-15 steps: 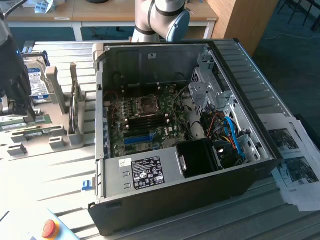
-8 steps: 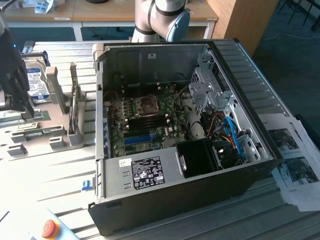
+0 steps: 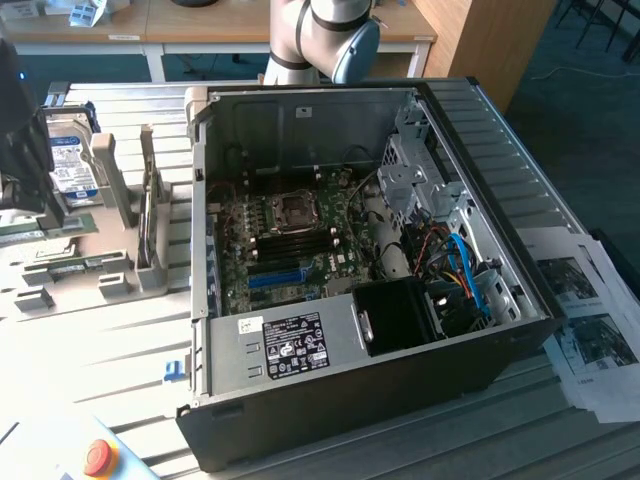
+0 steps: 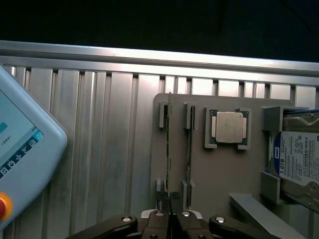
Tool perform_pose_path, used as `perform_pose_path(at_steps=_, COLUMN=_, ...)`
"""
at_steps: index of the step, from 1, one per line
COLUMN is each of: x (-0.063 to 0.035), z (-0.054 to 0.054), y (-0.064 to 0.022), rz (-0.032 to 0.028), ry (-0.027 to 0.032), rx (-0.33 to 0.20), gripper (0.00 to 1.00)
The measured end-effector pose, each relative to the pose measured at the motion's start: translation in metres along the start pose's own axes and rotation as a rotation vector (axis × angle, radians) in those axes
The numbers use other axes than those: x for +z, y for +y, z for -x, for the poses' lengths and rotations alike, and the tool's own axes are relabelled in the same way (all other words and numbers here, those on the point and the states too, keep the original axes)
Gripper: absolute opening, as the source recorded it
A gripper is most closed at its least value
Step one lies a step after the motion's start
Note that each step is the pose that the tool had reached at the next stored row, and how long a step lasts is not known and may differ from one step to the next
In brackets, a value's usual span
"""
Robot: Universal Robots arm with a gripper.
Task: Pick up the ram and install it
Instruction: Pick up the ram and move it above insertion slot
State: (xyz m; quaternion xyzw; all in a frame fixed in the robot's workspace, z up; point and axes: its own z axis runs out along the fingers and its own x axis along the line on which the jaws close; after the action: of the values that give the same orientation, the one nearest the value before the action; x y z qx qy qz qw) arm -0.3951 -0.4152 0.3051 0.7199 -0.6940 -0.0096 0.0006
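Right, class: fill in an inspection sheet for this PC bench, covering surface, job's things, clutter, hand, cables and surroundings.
Surface: ribbed metal table with a grey tray on it.
Job's things: ram held on edge, lifted out of its tray slots, second ram beside it; open PC case with motherboard.
Clutter: CPU, hard drive, pendant, papers.
Hand: hand shut around the middle of the ram.
Cables: blue, red and black cables inside the case.
Surroundings: desks behind.

I see the ram (image 4: 169, 149) as dark green. The hard drive (image 4: 298, 162) carries a blue-and-white label; the table (image 4: 99, 149) is ribbed silver.
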Motion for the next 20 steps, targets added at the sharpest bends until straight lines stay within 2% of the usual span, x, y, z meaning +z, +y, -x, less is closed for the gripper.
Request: perform_pose_path(at_steps=20, x=-0.0326, z=0.000, y=0.0005, rz=0.0001, ry=0.0000, rx=0.000, gripper=0.12)
